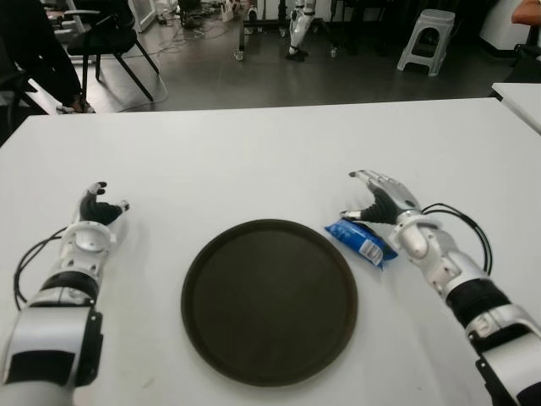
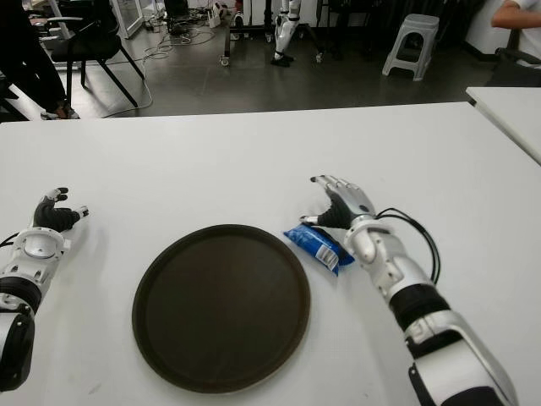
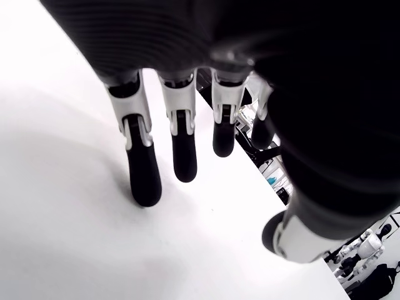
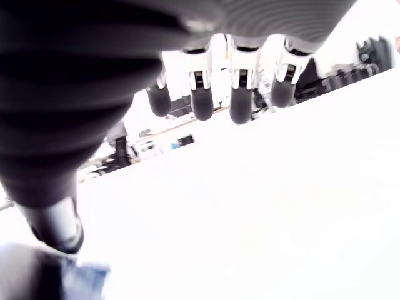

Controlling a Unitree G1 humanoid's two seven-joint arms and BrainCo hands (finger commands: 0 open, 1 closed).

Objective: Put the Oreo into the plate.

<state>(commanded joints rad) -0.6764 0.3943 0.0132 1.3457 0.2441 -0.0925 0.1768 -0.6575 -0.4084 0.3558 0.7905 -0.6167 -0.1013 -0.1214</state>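
A blue Oreo packet (image 1: 362, 239) lies flat on the white table (image 1: 254, 152), just right of the dark round plate (image 1: 269, 301). My right hand (image 1: 376, 201) hovers at the packet's far end, fingers spread and holding nothing; its thumb reaches down toward the packet's upper edge. The right wrist view shows a blurred blue corner of the Oreo packet (image 4: 50, 278) beside the thumb, with the fingers (image 4: 240, 94) extended over bare table. My left hand (image 1: 97, 211) shows at the table's left side, left of the plate, fingers relaxed and holding nothing.
Beyond the table's far edge stand black chairs (image 1: 101, 38), a white stool (image 1: 427, 38) and a robot's legs (image 1: 300, 30). A second white table corner (image 1: 520, 97) shows at the far right. A black cable (image 1: 465, 224) loops off my right forearm.
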